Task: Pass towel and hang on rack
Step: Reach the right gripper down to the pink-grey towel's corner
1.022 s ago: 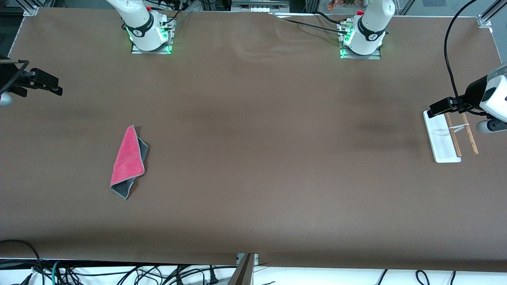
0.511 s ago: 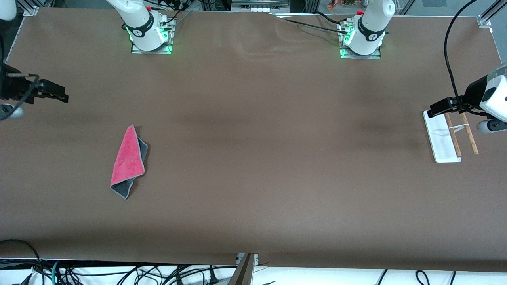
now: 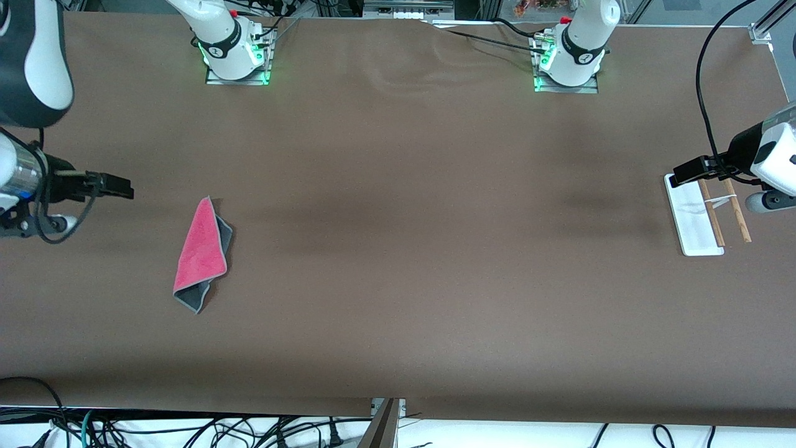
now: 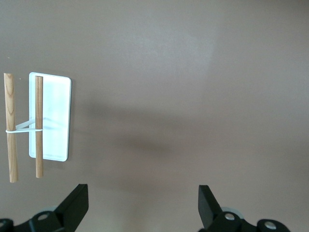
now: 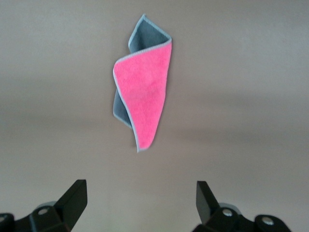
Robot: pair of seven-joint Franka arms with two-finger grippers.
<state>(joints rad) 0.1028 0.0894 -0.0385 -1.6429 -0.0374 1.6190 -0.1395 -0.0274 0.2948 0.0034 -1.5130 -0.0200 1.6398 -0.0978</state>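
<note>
The towel (image 3: 200, 255) lies folded on the brown table toward the right arm's end, pink face up with a dark grey flap showing beneath it (image 5: 143, 92). My right gripper (image 3: 122, 187) hangs open and empty over bare table beside the towel, apart from it (image 5: 140, 193). The rack (image 3: 693, 218), a flat white base with two thin wooden rods (image 3: 737, 213), stands at the left arm's end of the table (image 4: 53, 116). My left gripper (image 3: 683, 172) is open and empty, high over bare table beside the rack.
A black cable (image 3: 706, 93) loops down to the left arm's wrist. Both arm bases (image 3: 236, 53) stand along the table's edge farthest from the front camera. Loose cables (image 3: 186, 429) lie below the table's near edge.
My right arm has swung in over the table, carrying its open gripper closer to the towel. The left arm has barely shifted. The towel and rack have not moved.
</note>
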